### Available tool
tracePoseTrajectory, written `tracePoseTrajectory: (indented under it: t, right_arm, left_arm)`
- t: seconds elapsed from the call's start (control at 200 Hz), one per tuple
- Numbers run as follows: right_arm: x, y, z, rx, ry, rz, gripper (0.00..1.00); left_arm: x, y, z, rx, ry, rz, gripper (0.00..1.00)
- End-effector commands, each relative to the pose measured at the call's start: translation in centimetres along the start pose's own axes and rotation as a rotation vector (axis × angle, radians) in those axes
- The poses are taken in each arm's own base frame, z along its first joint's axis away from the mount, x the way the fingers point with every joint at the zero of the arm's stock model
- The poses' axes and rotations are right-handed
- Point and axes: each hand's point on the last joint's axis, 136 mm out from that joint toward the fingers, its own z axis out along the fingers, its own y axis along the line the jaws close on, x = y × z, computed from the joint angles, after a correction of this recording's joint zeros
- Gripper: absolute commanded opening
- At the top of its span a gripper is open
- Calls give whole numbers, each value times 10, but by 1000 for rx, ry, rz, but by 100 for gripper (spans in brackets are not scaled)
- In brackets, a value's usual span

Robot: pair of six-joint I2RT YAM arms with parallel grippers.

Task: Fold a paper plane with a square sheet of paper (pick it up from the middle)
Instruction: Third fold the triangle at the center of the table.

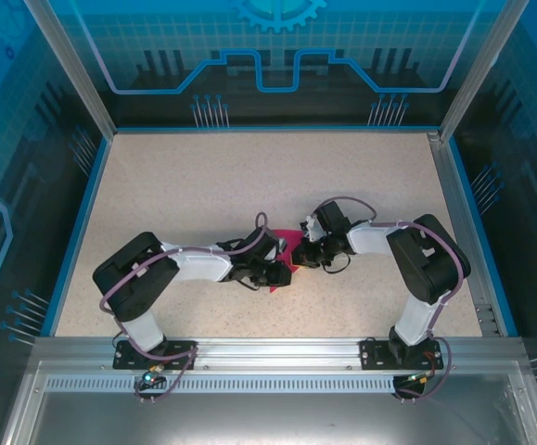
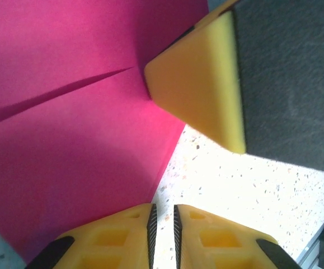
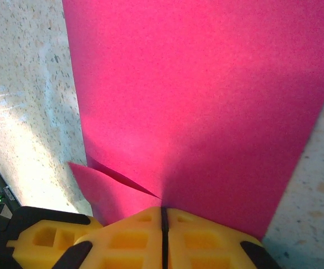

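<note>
The square sheet of paper [image 1: 287, 241] is magenta-pink, partly folded, and lies at the table's middle between both arms. In the right wrist view the paper [image 3: 195, 101] spreads away from my right gripper [image 3: 163, 216], which is shut with its tips at the end of a raised flap edge. The left wrist view shows that same right fingertip [image 2: 201, 78] on the paper [image 2: 66, 157] where a layered seam ends. My left gripper [image 2: 163, 216] hovers at the paper's edge, its pads a narrow gap apart with only speckled table between them.
The speckled beige table [image 1: 249, 176] stretches wide behind the arms, bounded by blue-edged walls and aluminium posts [image 1: 69, 65]. A metal rail [image 1: 268, 350] carries both arm bases at the near edge. The two grippers [image 1: 287, 260] sit almost touching.
</note>
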Motion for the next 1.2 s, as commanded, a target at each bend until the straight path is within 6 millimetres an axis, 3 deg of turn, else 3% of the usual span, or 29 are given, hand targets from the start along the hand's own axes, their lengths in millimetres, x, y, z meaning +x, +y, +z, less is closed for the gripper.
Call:
tracePoseTrajectory:
  t: [0.0,0.225,0.34,0.525,0.755,1.195]
  right_arm:
    - [24,-50,11,199,66,63,9]
    - [26,-51,11,206,71,65,9]
    - [25,-51,11,206,69,65,9]
    - [24,-51,11,208,69,66,9]
    - [26,-54,11,217,74,68,9]
    - [25,-56,9,242,78,64,9]
  left_arm:
    - [10,10,-7,29,40,-82,21]
    - [-13,-27,-25,200,-1,-89,26]
    - [-18,-33,-24,214,3,-102,26]
    - [-11,-16,-9,164,37,-149,26]
    - [9,19,-1,55,67,-217,25]
    - [45,44,-2,27,132,-327,20]
